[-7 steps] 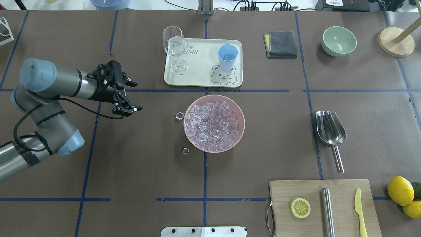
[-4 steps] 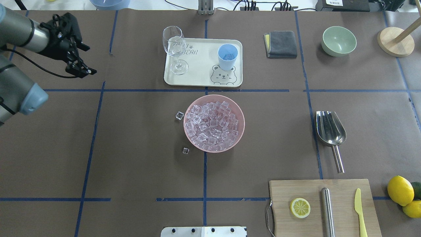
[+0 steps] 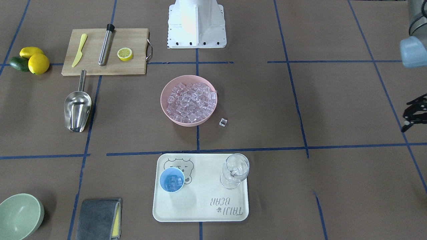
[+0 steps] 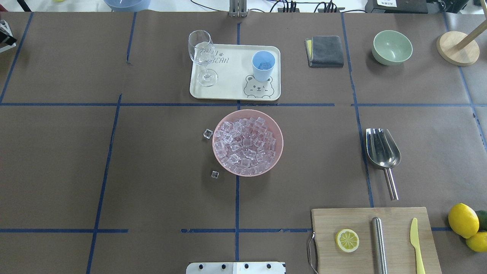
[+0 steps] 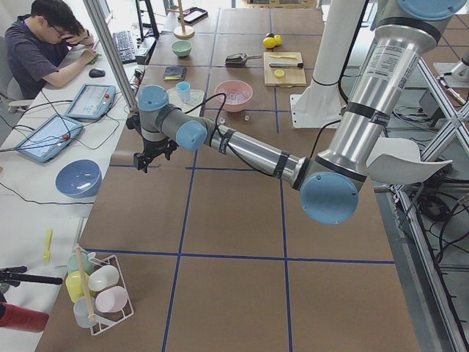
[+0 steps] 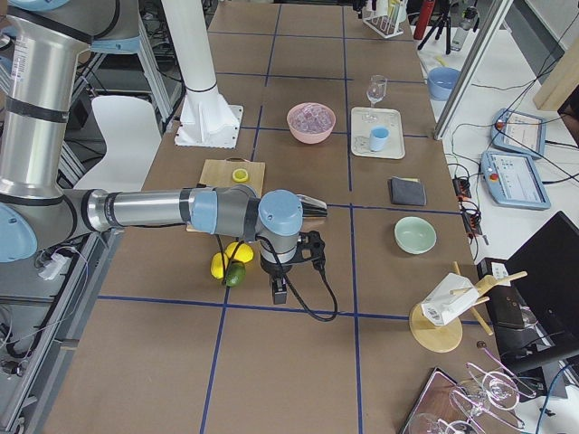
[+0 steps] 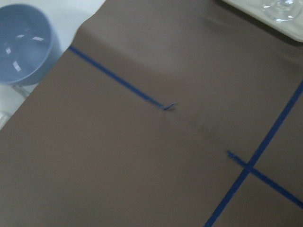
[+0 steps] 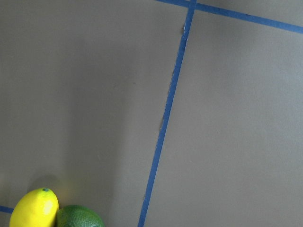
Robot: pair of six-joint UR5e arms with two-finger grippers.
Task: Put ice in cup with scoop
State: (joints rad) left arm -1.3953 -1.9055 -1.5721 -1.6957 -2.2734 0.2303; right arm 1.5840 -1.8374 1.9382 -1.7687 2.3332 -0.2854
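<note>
Gripper, left (image 3: 406,122): black fingers stand apart with nothing between them. It hangs over bare brown paper at the table's edge, next to the white desk (image 5: 37,220).

Gripper, right (image 6: 279,291): points down just beside the lemons (image 4: 463,220). Its fingers are parted.

Scoop (image 4: 382,150): lies flat on the table on the robot's right, trough facing up, well apart from both grippers. Its long axis runs roughly toward and away from the robot, slightly slanted. The mouth points away from the robot and the rod handle points back at the cutting board (image 4: 327,222).

Ice (image 4: 245,146): heaped in a pink bowl (image 4: 247,111) at table centre. Two loose cubes lie on the paper just left of the bowl, and a few cubes are inside the cup (image 4: 263,65).

Cup: upright on a cream tray (image 4: 232,89) beyond the bowl. A wine glass (image 4: 201,53) stands at the tray's other end.

Surface: table (image 4: 152,171) covered in brown paper and gridded with blue tape. It also carries a green bowl (image 4: 392,47) and a grey cloth (image 4: 326,50).

Room: a person (image 5: 44,44) sits at the white desk, with tablets (image 5: 91,101) lying on it.
</note>
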